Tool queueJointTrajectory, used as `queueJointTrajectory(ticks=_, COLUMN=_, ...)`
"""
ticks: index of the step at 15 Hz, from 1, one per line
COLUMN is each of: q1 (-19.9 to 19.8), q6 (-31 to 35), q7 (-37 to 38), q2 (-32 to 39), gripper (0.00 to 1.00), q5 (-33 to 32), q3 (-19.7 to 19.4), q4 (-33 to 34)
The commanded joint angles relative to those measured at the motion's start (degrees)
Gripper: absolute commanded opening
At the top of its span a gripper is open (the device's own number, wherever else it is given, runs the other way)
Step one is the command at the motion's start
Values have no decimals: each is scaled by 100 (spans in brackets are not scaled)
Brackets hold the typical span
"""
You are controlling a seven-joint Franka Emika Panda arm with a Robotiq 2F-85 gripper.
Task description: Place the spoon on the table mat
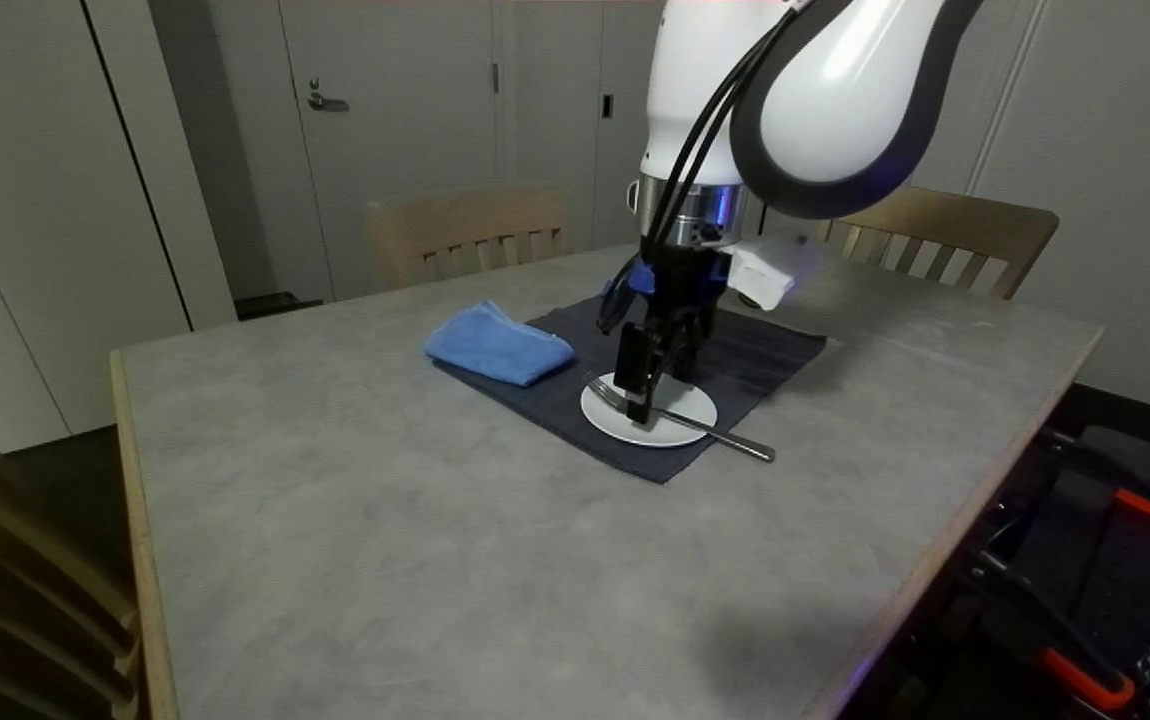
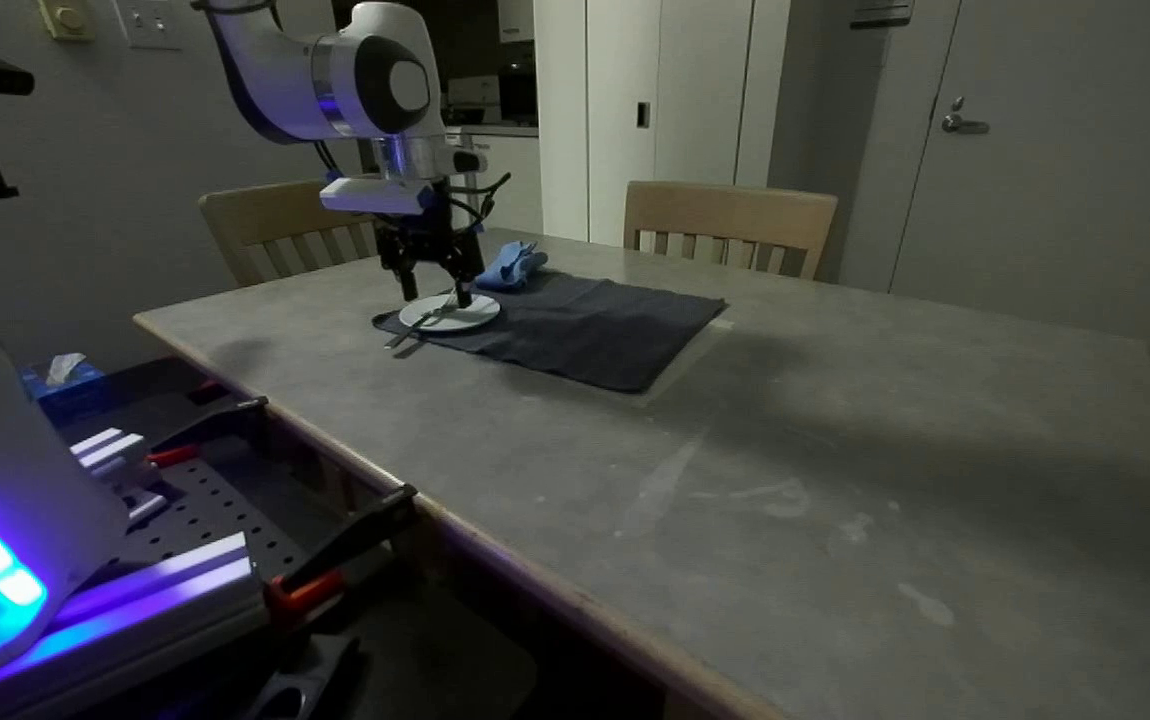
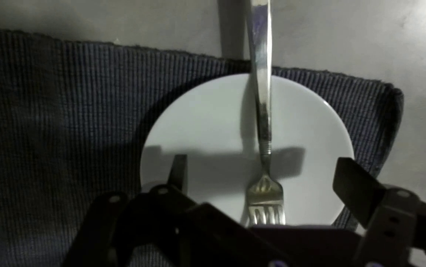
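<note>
Target looks like a fork (image 3: 264, 111), lying across the plate (image 3: 213, 129), handle jutting past the mat (image 3: 87, 104) over the table (image 1: 385, 530). My claw (image 3: 260, 165) is spread wide astride it, holding nothing. Placement not done; I'd say grip, lift, lay on mat remain.

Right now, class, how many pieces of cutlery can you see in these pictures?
1: a fork, lying across the white plate, its handle reaching past the edge of the table mat. Anything beneath the folded blue cloth would be hidden.
</note>
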Motion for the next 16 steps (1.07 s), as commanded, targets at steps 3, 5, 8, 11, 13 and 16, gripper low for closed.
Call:
queueJointTrajectory(ticks=3, q1=1, q6=113, q7=-114, q2=30, gripper=100, q5=49, q3=-40, q4=-35)
queueJointTrajectory(ticks=5, q1=-15, q6=71, q7=-157, q2=77, gripper=92, q5=65, q3=-16, q4=21)
queueJointTrajectory(ticks=8, q1=-51, q6=65, q7=-203, q2=102, gripper=64, q5=95, q3=8, q4=44)
queueJointTrajectory(ticks=11, q1=-89, q6=80, q7=-223, q2=116, gripper=48, q5=128, q3=17, q4=44)
queueJointTrajectory(ticks=13, q1=-137, q6=78, q7=-258, q2=132, gripper=41, q5=167, q3=37, q4=54)
queueJointTrajectory(ticks=16, q1=-223, q6=93, q7=-347, q2=156, gripper=21, q5=284, q3=77, q4=53)
